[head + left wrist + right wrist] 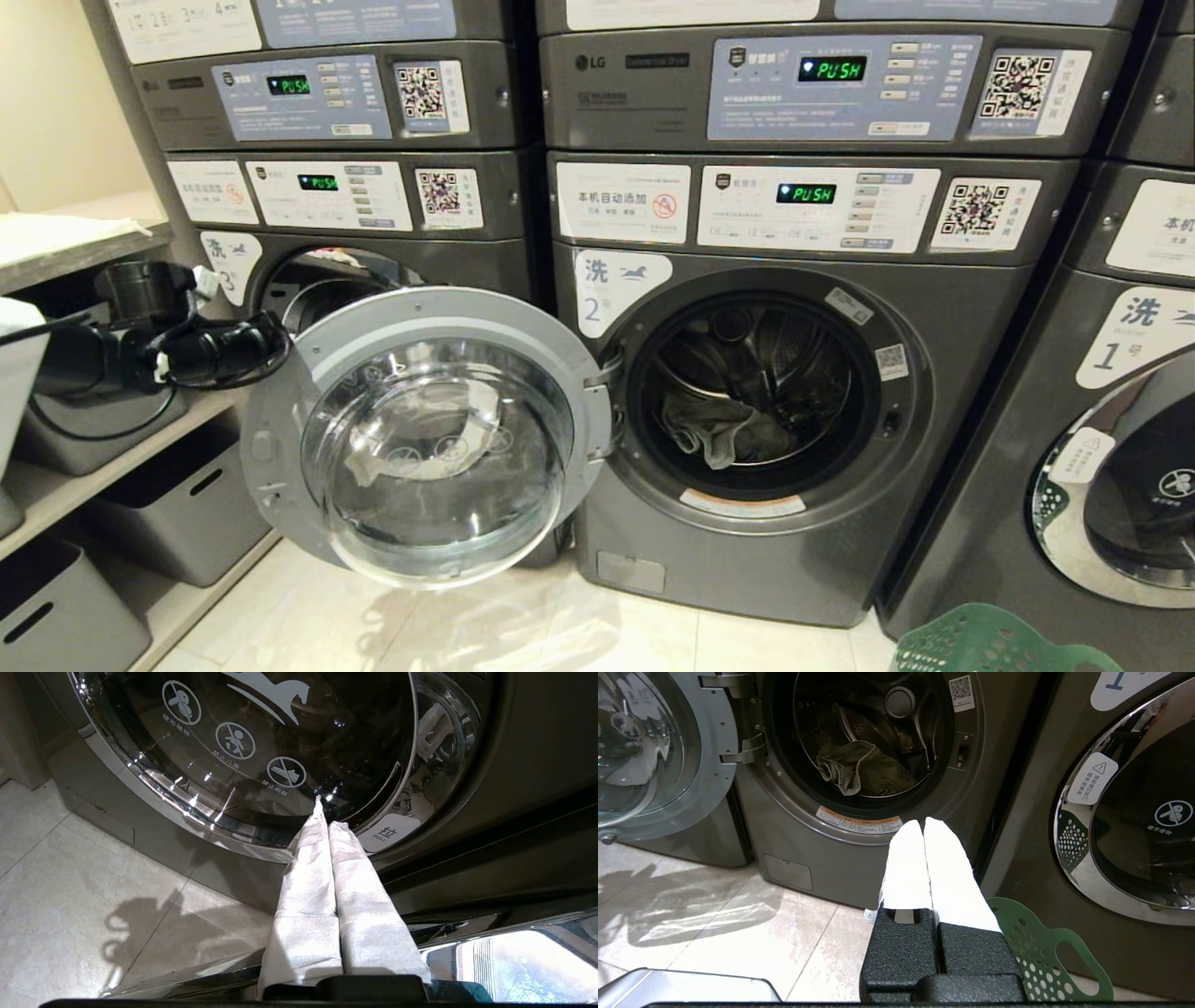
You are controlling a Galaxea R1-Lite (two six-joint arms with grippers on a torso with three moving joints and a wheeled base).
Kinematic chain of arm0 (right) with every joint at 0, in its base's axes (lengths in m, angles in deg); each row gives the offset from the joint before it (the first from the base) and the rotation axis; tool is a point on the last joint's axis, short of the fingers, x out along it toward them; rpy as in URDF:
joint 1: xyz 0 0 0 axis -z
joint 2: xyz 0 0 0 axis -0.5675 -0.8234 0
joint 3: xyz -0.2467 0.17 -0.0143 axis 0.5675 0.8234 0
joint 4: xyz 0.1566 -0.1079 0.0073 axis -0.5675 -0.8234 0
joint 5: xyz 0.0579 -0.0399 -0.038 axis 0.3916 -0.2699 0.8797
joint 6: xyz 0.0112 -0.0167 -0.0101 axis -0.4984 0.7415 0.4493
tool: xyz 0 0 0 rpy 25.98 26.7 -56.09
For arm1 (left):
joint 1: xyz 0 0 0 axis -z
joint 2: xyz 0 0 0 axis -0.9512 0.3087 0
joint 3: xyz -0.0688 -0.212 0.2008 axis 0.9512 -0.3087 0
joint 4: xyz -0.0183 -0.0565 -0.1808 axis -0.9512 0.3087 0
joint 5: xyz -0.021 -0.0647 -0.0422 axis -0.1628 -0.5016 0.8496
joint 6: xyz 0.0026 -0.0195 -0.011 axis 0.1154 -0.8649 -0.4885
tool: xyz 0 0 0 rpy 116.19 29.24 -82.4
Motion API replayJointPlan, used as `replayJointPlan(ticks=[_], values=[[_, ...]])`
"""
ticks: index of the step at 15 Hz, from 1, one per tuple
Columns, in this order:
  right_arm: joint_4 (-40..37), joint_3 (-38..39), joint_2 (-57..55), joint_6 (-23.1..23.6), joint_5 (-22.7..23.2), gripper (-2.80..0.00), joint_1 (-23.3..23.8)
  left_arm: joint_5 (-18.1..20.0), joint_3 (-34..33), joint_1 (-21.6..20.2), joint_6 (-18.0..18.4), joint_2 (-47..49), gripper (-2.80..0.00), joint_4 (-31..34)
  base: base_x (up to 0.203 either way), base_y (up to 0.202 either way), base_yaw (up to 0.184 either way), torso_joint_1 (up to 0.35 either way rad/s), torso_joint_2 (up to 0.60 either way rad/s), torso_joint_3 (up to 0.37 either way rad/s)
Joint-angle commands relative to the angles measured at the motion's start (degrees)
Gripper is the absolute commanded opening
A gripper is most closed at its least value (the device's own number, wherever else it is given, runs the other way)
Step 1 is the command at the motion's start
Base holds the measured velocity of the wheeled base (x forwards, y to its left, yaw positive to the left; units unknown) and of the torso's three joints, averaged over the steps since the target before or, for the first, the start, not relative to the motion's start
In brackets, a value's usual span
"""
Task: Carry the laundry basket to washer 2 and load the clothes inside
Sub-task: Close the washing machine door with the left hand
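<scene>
- Washer 2 stands with its door swung wide to the left, and a grey-green garment already lies in the drum. The green laundry basket sits on the floor at the lower right, in front of washer 1; only its rim and handle show, so I cannot tell whether any clothes are left in it.
- The left gripper is closed on nothing, its tips close to the glass of a shut washer door, just beside the pull tab. A push from here could knock the glass — closed tips cannot hook that tab either.
- The left arm hangs just beside the edge of the open door; a careless swing could bump it and send it toward the opening.
- The right gripper is also closed and empty, low before washer 2 and next to the basket — a forward move risks hitting the front panel or shoving the basket aside.
- The garment lies near the drum's lip, so a closing door might trap it.
</scene>
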Motion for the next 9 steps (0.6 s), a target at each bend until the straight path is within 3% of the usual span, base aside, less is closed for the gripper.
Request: replayJointPlan(ticks=[1, 6, 9], values=[[0.0, 0.09, -0.07, 0.11, 0.0, -2.8, -0.01, 0.4, -3.03, 1.12, -0.16, -1.83, -2.8, 0.66, 0.0, 0.0, 0.0, 0.0, 0.0, 0.0], [0.0, 0.05, -0.07, 0.11, 0.0, -2.8, -0.01, 1.26, -18.51, 5.15, -0.56, -11.15, -2.8, 1.15, 0.0, 0.0, 0.0, 0.0, 0.0, 0.0], [0.0, 0.0, -0.07, 0.2, 0.0, -2.8, -0.01, 3.18, -29.31, 10.17, -4.03, -20.72, -2.8, 1.17, 0.0, 0.0, 0.0, 0.0, 0.0, 0.0]])
